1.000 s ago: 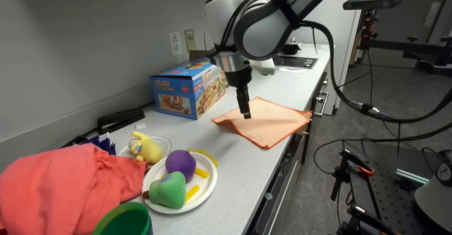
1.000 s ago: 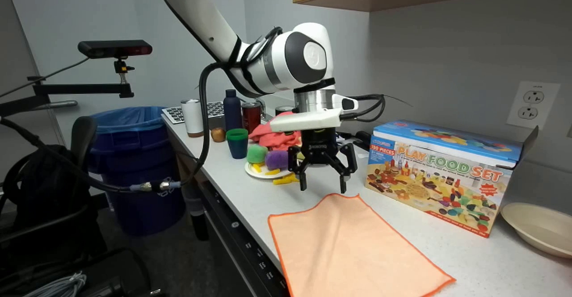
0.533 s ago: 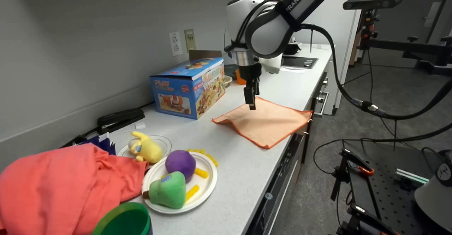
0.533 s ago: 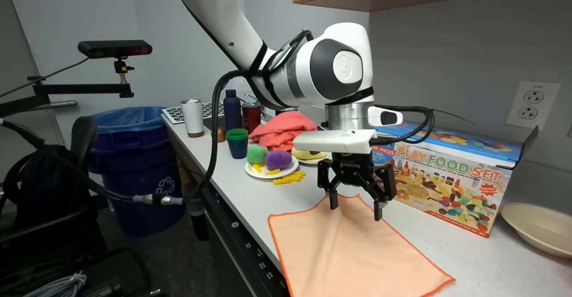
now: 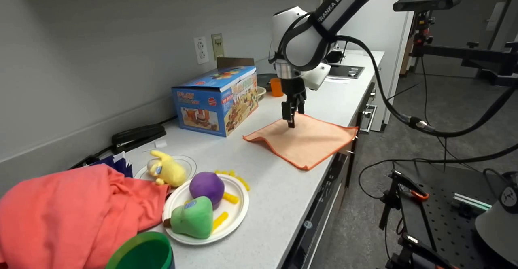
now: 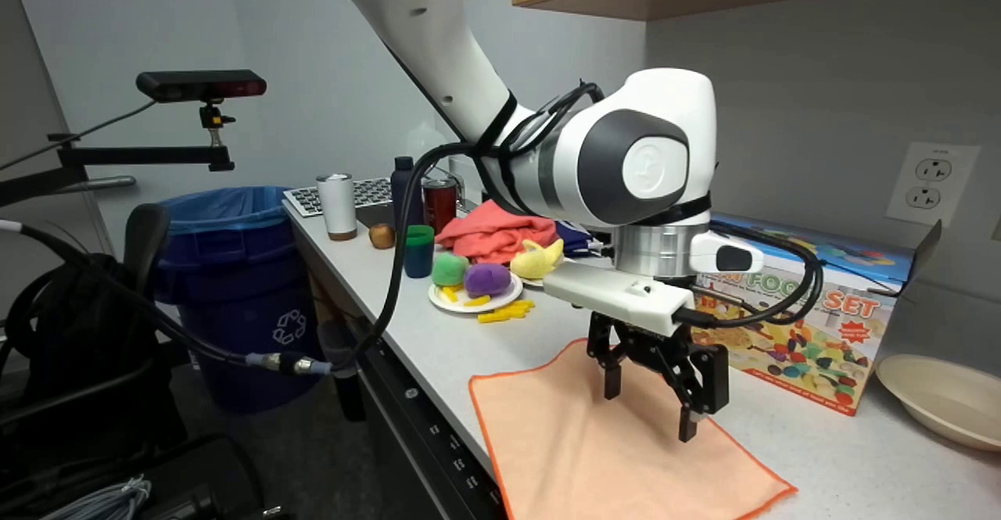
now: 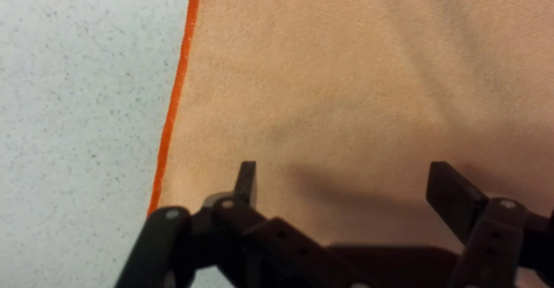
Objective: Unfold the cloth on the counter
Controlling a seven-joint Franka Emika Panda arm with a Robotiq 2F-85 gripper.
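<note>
The cloth (image 6: 610,453) lies spread, faintly rippled, on the table (image 6: 860,457) under the gripper (image 6: 651,413), whose jaws stand wide. In an exterior view, the toy-food box (image 6: 805,344) sits at the gripper's two o'clock, the purple toy (image 6: 486,278) at ten.

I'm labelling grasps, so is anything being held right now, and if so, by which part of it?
Nothing is held: the end effector is open over the cloth, and no part of the cloth is pinched in it.
</note>
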